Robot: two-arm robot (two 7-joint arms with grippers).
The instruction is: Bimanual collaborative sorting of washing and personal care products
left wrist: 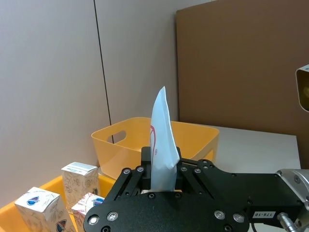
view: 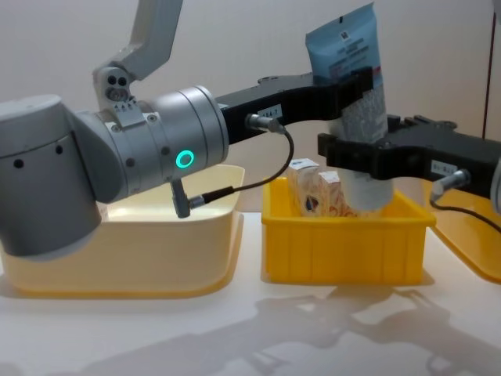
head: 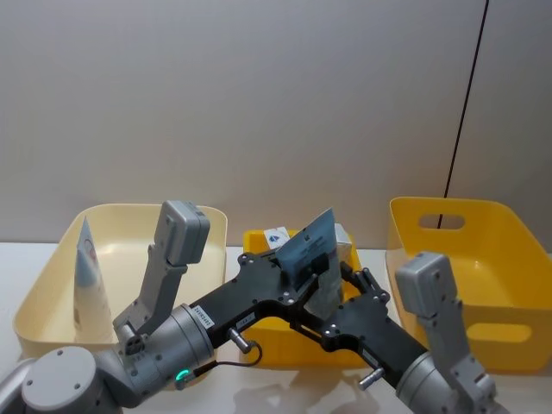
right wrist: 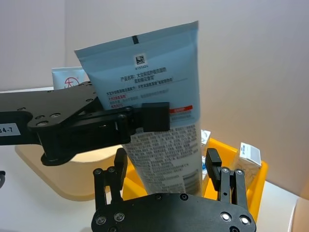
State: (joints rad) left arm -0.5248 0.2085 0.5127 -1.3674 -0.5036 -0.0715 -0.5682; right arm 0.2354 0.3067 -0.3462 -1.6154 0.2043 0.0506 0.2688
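A light-blue squeeze tube (view: 347,43) stands upright, crimped end up, above the small yellow bin (view: 344,235). My left gripper (view: 352,84) is shut on the tube's middle (left wrist: 161,145); one of its fingers (right wrist: 154,116) presses on the text panel. My right gripper (right wrist: 166,164) sits lower, open, its fingers (right wrist: 215,164) flanking the tube's base with narrow gaps. Small white cartons (view: 309,188) stand in the yellow bin below. Another light-blue tube (head: 86,267) leans inside the cream bin (head: 52,285) at the left.
A large yellow bin with handle slots (head: 483,276) stands at the right, on the table beside the small one. Both arms cross over the middle bin. A wall rises close behind the bins.
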